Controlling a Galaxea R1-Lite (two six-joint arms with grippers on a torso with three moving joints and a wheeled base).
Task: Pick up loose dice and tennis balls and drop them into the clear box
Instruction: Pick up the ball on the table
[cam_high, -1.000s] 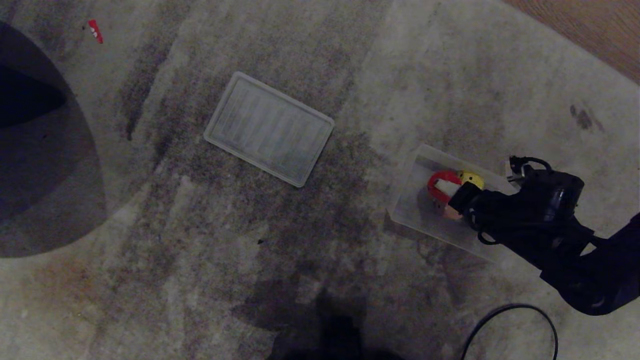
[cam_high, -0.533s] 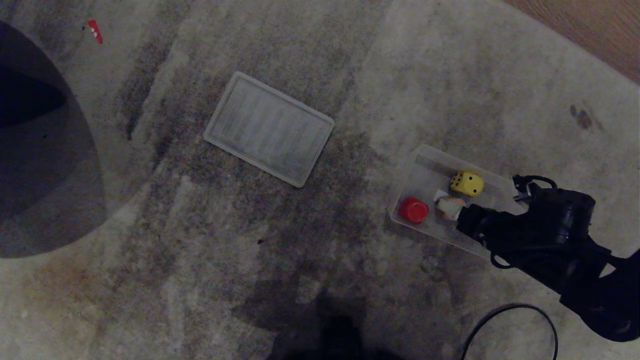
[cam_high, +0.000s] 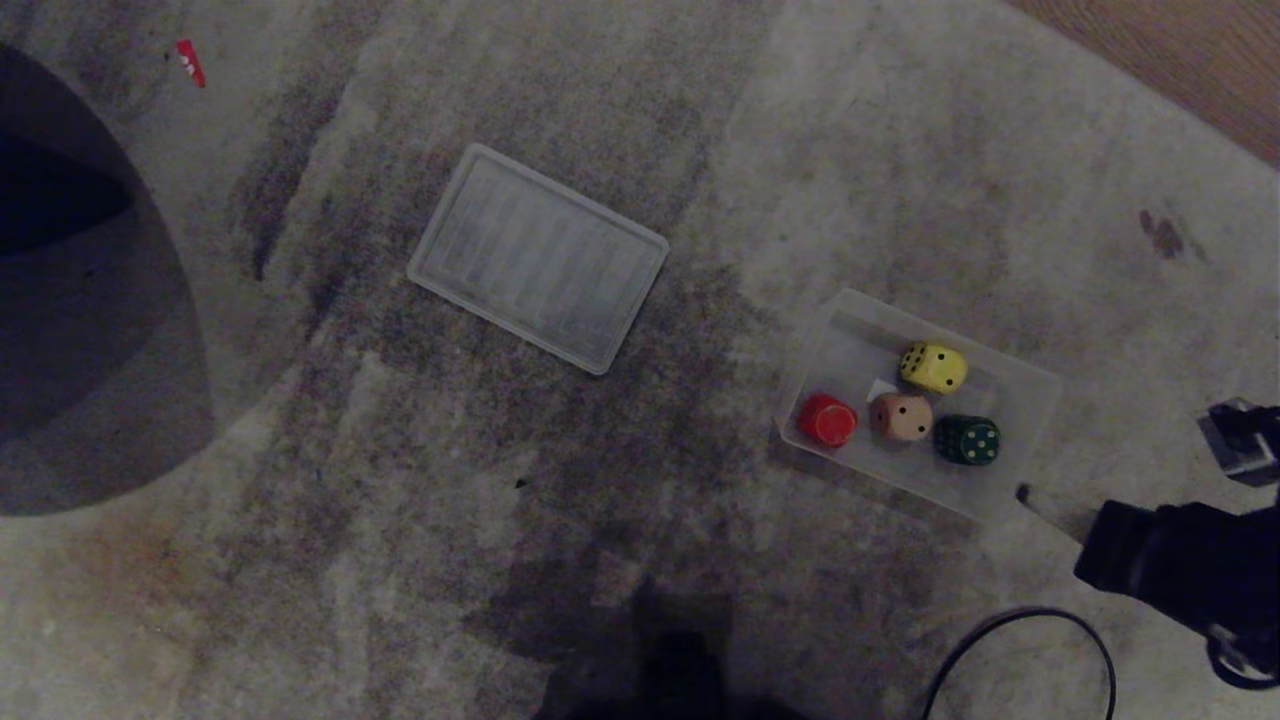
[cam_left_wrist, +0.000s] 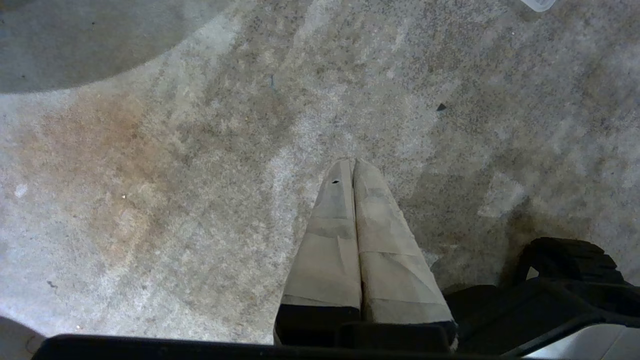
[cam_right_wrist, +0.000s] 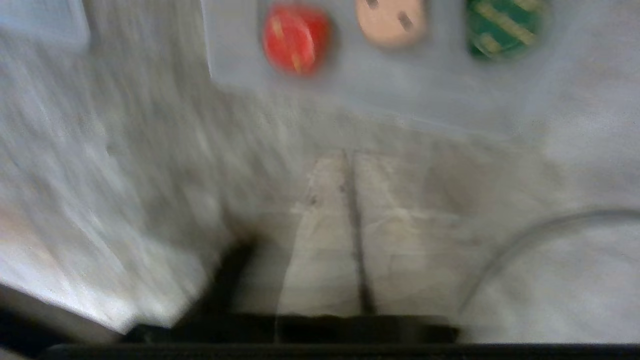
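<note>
All four dice (cam_high: 905, 405) are now seen in the clear box (cam_high: 1030, 385), centre right; the right gripper (cam_right_wrist: 350, 165), withdrawn lower right, is closed empty; the left gripper (cam_left_wrist: 354, 167) is shut, holding nothing.

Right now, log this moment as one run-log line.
four dice in clear box | right claw shut, empty, outside box | left claw shut, parked

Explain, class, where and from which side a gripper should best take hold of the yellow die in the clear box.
Probably from straight above, closing on two opposite flat faces of the yellow die. It sits inside the clear box, whose walls block a sideways approach, and it stands slightly apart from the tan die.
</note>
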